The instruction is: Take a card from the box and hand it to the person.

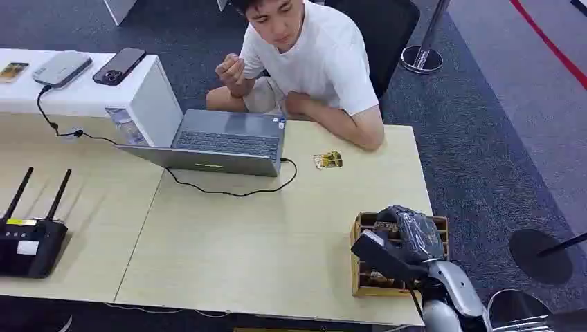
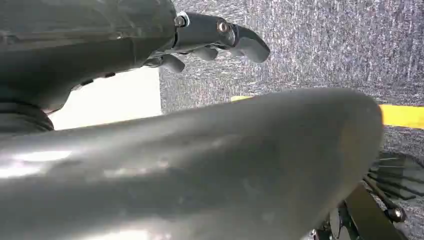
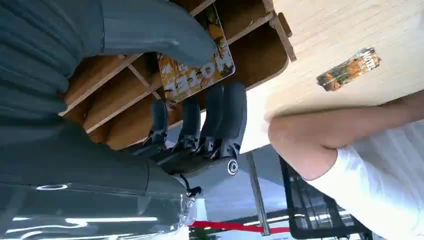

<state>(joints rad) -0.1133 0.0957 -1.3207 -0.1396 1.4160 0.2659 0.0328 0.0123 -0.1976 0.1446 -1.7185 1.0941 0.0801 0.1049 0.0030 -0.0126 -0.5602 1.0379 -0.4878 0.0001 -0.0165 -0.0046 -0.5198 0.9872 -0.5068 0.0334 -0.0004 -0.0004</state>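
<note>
— While the robot's right hand (image 1: 396,238) hangs over the compartmented wooden box (image 1: 360,275), can you see what the fingers are doing?

— From behind that wrist, yes: the thick grey thumb lies over an orange-and-yellow printed card (image 3: 197,70) standing in one of the box's slots, and the dark fingers (image 3: 220,117) lie along the card's other side. It looks like a pinch, with the card between them and not lifted out of the box.

— And the box itself?

— It sits at the near right corner of the pale wooden table (image 1: 228,249), close to the edge nearest the robot.

— Is that another card farther up the table?

— A second card of the same orange print (image 1: 327,160) lies flat on the table beyond the box, just beside the forearm of the person in the white T-shirt (image 1: 325,62) seated at the far edge. Left of it is an open grey laptop (image 1: 221,142) with a black cable curling out from its corner.

— What about the left hand (image 2: 220,37)?

— It hangs down over dark grey carpet (image 2: 325,45), the grey fingers held out open with nothing in them.

— Anything else by the box?

— Far to the left of it, a black router with two upright antennas (image 1: 31,238).
</note>
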